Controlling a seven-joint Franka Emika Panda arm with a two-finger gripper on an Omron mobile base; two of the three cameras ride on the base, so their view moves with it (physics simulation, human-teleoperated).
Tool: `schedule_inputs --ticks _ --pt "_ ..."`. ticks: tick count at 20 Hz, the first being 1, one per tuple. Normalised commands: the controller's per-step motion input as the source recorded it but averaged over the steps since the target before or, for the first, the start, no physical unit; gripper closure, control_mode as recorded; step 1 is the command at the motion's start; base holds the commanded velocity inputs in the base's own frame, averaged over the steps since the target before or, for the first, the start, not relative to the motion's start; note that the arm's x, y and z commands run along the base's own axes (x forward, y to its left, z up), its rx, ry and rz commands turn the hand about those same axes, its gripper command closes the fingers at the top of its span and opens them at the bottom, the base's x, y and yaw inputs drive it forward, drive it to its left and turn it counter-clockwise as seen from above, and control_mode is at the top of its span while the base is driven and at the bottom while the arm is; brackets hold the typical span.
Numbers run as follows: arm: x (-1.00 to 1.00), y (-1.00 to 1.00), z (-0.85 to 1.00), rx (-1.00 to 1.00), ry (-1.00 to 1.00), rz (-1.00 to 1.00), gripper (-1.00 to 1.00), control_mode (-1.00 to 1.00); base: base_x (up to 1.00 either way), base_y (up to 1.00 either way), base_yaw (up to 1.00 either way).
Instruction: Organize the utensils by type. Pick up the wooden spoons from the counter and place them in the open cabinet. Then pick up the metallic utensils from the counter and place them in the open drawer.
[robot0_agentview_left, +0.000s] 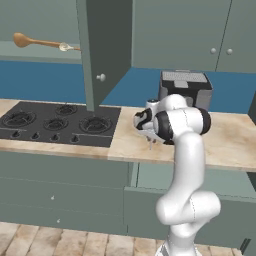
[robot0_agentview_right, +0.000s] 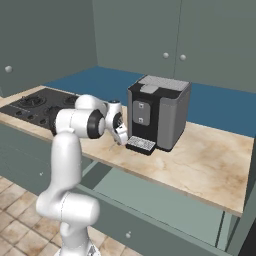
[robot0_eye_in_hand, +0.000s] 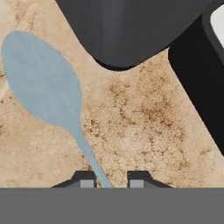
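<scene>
A pale blue-grey metal spoon (robot0_eye_in_hand: 43, 83) lies flat on the beige marbled counter (robot0_eye_in_hand: 144, 118). Its thin handle runs down between my fingertips (robot0_eye_in_hand: 85, 179). My gripper (robot0_eye_in_hand: 111, 180) is narrowed around that handle, low over the counter (robot0_agentview_left: 230, 135) in front of the coffee machine. The gripper (robot0_agentview_left: 151, 142) points down near the counter's front edge and also shows in the right base view (robot0_agentview_right: 120, 140). A large orange-brown wooden spoon (robot0_agentview_left: 22, 40) lies on the shelf of the open wall cabinet (robot0_agentview_left: 102, 50), with a small pale-bowled one (robot0_agentview_left: 64, 47) beside its handle. The drawer (robot0_agentview_right: 150, 200) below the counter stands pulled out.
A dark coffee machine (robot0_agentview_left: 185, 87) (robot0_agentview_right: 157, 112) stands right behind the gripper, and its dark body (robot0_eye_in_hand: 127, 30) looms close in the hand view. A black gas hob (robot0_agentview_left: 60, 122) (robot0_agentview_right: 35, 107) lies to the left. The open cabinet door hangs above the hob's right edge.
</scene>
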Motion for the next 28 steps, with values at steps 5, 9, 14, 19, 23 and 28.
schedule_inputs --ticks 5,9,14,19,23,28 --pt "0.0 0.14 -0.72 0.01 0.06 0.0 1.0 -1.0 0.0 0.0 0.0" --pt "0.07 0.29 -0.47 0.0 0.08 0.0 1.0 -1.0 0.0 0.0 0.0" --pt "-0.23 0.14 -0.11 0.0 0.04 0.0 1.0 -1.0 0.0 0.0 0.0" --pt "-0.71 0.02 0.1 0.0 0.0 0.0 1.0 -1.0 0.0 0.0 0.0" --pt "-0.63 0.0 0.32 0.0 -0.06 0.0 1.0 -1.0 0.0 0.0 0.0" --pt "-0.73 0.06 0.38 0.0 -0.13 -0.02 1.0 -1.0 0.0 0.0 0.0"
